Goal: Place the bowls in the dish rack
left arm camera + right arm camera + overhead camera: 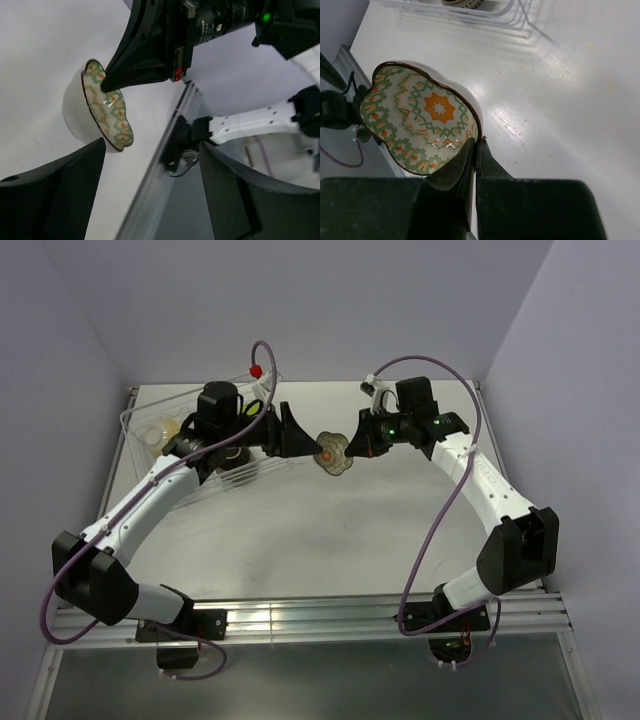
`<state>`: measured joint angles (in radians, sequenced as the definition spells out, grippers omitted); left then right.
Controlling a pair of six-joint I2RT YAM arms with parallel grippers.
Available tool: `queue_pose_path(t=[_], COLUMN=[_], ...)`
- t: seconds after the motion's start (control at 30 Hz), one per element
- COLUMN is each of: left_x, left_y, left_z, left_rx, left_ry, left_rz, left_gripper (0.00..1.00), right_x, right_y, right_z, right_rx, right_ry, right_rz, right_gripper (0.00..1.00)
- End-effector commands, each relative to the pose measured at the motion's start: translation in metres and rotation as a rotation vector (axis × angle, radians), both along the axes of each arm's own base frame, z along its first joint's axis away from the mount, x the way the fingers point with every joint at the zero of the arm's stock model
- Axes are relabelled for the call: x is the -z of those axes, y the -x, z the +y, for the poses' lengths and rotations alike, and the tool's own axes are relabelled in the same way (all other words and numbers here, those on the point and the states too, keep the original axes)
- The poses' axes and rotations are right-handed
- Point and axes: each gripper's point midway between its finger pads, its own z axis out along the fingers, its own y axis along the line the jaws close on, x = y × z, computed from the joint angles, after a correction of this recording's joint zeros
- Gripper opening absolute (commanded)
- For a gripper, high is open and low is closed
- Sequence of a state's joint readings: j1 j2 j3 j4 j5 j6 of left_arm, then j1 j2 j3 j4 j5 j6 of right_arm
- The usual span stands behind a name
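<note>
Pinching rim of scalloped bowl in right gripper | showing green-orange geometric pattern, orange star centre, brown edge, white outside | holding left gripper wide, empty

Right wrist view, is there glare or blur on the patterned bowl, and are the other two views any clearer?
Right wrist view: bowl sharp, small white glints on its glaze, the right claw pinching its rim dark and soft. Left wrist view: bowl edge-on with one glint, the open left claw near-black. Top view: even light, bowl tiny, dish rack faint.
</note>
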<state>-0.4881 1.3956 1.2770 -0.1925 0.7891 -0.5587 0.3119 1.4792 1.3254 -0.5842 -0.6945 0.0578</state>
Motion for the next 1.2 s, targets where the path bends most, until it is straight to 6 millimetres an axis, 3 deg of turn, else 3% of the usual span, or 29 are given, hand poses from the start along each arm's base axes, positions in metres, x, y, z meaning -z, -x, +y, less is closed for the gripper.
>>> queue_pose_path(t=[0.0,0.2,0.57,0.9,1.17], left_x=[-0.022,-0.01,0.015,0.02,0.026], left_y=[0.004,-0.001,-0.021,-0.006,-0.009], left_z=[-0.002,0.003,0.005,-0.006,-0.006], left_rx=[-0.084,-0.126,-0.192,-0.104,-0.112], left_ry=[0.107,0.071,-0.017,0.058,0.057], left_rz=[0.226,0.257,0.27,0.38,0.401], left_gripper=[0.81,0.78,0.71,0.73,0.76], right_x=[-0.047,-0.06,-0.066,-0.069,-0.072], right_y=[-0.011,-0.008,0.006,0.011,0.013], right_z=[0.003,0.002,0.016,0.023,0.027], right_rx=[0.008,0.017,-0.036,-0.058,-0.073], right_ry=[-0.012,0.011,-0.013,-0.036,-0.045], right_rz=[-0.172,-0.224,-0.226,-0.214,-0.212], right_gripper=[0.0,0.0,0.0,0.0,0.0])
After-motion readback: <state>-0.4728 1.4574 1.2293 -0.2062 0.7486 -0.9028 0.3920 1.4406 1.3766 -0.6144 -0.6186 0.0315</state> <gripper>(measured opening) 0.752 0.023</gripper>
